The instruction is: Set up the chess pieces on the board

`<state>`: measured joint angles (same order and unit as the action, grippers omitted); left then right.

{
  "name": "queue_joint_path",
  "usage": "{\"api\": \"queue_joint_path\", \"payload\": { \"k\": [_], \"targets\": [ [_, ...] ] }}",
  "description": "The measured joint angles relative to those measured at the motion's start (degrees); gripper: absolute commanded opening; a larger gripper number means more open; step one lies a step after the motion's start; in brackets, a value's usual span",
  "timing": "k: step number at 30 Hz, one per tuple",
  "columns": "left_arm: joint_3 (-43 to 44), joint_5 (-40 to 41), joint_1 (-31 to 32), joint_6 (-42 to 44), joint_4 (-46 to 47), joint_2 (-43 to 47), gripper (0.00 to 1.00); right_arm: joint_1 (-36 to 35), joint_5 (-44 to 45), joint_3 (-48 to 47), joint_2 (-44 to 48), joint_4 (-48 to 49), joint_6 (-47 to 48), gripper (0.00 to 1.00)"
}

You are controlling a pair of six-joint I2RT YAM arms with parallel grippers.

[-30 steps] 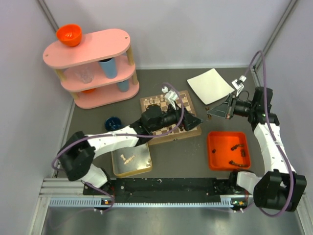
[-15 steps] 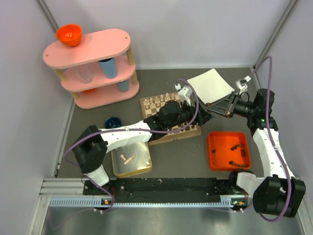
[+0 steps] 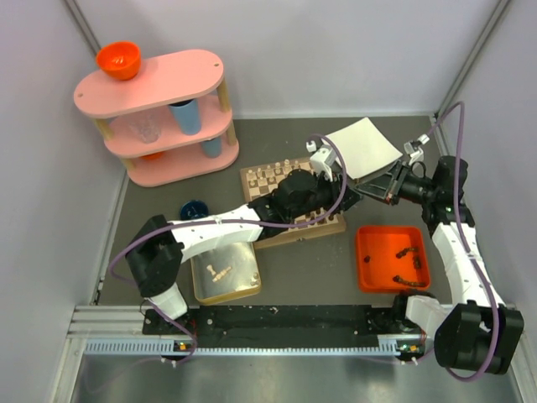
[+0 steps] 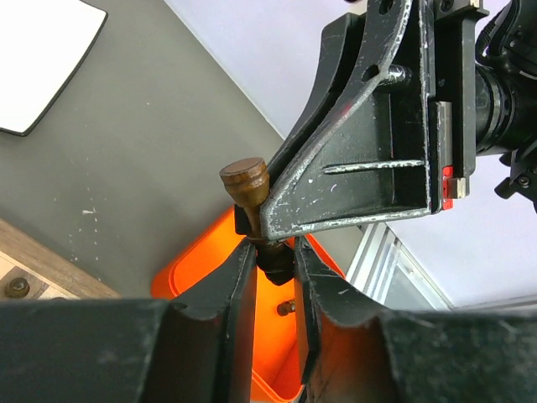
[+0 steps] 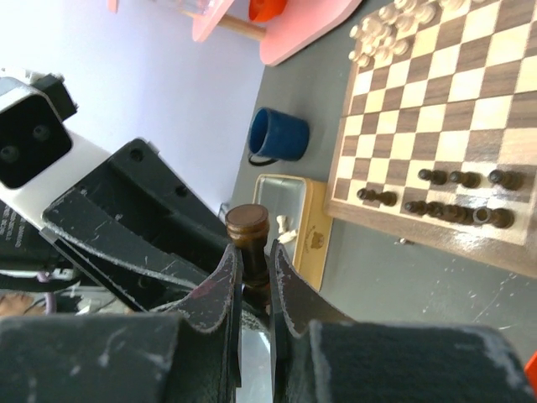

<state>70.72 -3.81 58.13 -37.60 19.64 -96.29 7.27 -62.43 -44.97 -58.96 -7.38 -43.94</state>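
overhead looks down; close wrist views share one chessman (image 4: 245,179).

Dark flat-topped chessman (image 4: 245,180) aloft beside checkered board (image 5: 436,109), dark and cream pieces (image 5: 457,178) on it

Chessman (image 4: 245,178) — smooth wood; tray (image 4: 197,260) — plastic

White arm links (image 3: 210,235), black joints (image 3: 138,269), purple cables (image 3: 461,126), scuffed black fingers (image 4: 226,302).
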Motion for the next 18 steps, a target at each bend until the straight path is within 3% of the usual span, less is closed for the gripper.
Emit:
{"api": "queue_joint_path", "payload": {
  "k": [6,7,9,10,13,18],
  "targets": [
    [0.4,-0.4,0.0,1.1,-0.8,0.0,0.01,-0.1,0.9,0.1,0.8,0.0,1.0,0.1],
    [0.4,-0.5,0.0,1.5,-0.8,0.0,0.0,-0.2,0.9,0.3,1.0,0.1,1.3,0.16],
    [0.4,-1.1,0.0,2.5,-0.9,0.0,0.0,-0.3,0.9,0.3,1.4,-0.1,1.8,0.26],
    [0.4,-1.6,-0.1,3.2,-0.9,0.1,0.0,-0.3,0.9,0.3,1.6,-0.3,2.3,0.37],
    [-0.6,-4.2,-1.1,5.4,-1.8,1.0,0.0,-0.4,0.3,0.3,2.2,-1.8,4.3,0.51],
    [-5.0,-11.9,-5.3,9.6,-5.9,5.6,0.0,-0.4,-0.3,-0.9,4.0,-6.8,12.4,0.55]
  ]
}}
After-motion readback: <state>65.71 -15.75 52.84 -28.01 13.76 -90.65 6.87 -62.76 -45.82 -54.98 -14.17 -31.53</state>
